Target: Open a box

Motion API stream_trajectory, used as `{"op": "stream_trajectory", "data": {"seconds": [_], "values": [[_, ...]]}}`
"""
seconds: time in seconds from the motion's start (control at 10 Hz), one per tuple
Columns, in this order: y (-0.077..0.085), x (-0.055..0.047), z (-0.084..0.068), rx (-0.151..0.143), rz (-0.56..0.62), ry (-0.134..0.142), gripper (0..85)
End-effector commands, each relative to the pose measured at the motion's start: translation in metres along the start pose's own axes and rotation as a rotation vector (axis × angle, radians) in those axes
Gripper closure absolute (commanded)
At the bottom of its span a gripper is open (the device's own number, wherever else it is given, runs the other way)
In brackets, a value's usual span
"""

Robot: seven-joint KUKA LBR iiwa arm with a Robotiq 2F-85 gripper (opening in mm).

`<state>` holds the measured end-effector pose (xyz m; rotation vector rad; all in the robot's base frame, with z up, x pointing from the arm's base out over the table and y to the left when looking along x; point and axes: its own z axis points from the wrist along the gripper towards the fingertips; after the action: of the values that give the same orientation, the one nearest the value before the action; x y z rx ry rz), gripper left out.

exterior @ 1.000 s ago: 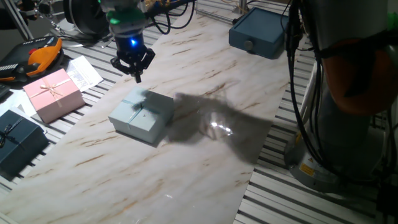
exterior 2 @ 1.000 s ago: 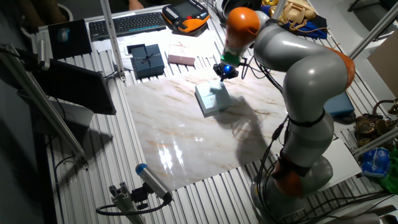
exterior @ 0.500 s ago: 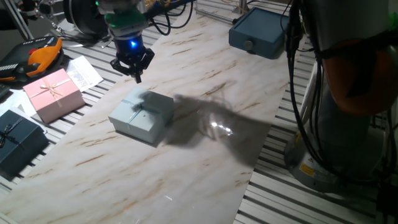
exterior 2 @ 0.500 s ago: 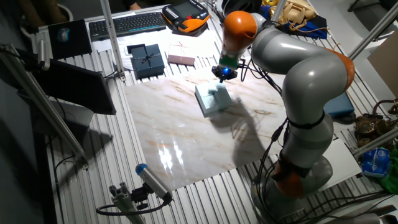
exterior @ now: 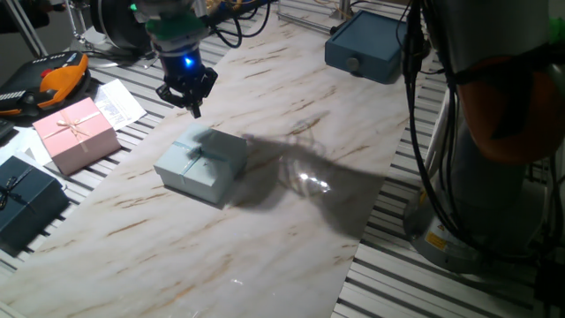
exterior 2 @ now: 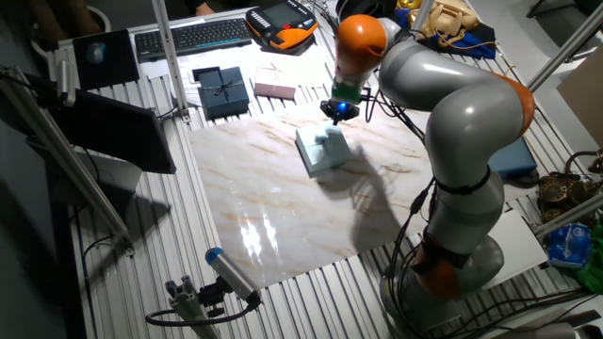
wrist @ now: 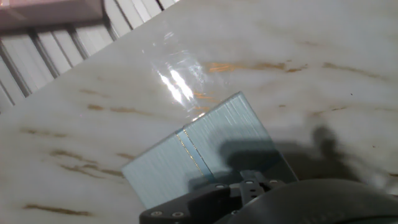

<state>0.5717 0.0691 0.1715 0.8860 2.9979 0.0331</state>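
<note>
The pale blue box sits on the marble board with its lid on and a thin ribbon bow on top. It also shows in the other fixed view and in the hand view, where its lid fills the lower middle. My gripper hangs above the board just behind the box's far edge, apart from it, with the fingers drawn together and nothing between them. It shows in the other fixed view too. In the hand view only the dark gripper body at the bottom edge shows; the fingertips are hidden.
A pink ribboned box and a dark navy ribboned box stand on the slatted table to the left. An orange and black pendant lies at the far left. A blue-grey case sits at the back. The arm's base stands at the right.
My gripper has stayed where it was. The box has not moved.
</note>
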Motion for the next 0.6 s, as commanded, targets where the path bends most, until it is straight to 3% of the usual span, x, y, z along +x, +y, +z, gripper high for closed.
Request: {"op": "stream_trajectory", "data": {"seconds": [0.0, 0.5], "values": [[0.000, 0.000, 0.000, -0.001, 0.015, 0.000, 85.0], [0.010, 0.006, 0.015, 0.058, 0.060, -0.053, 85.0]]}}
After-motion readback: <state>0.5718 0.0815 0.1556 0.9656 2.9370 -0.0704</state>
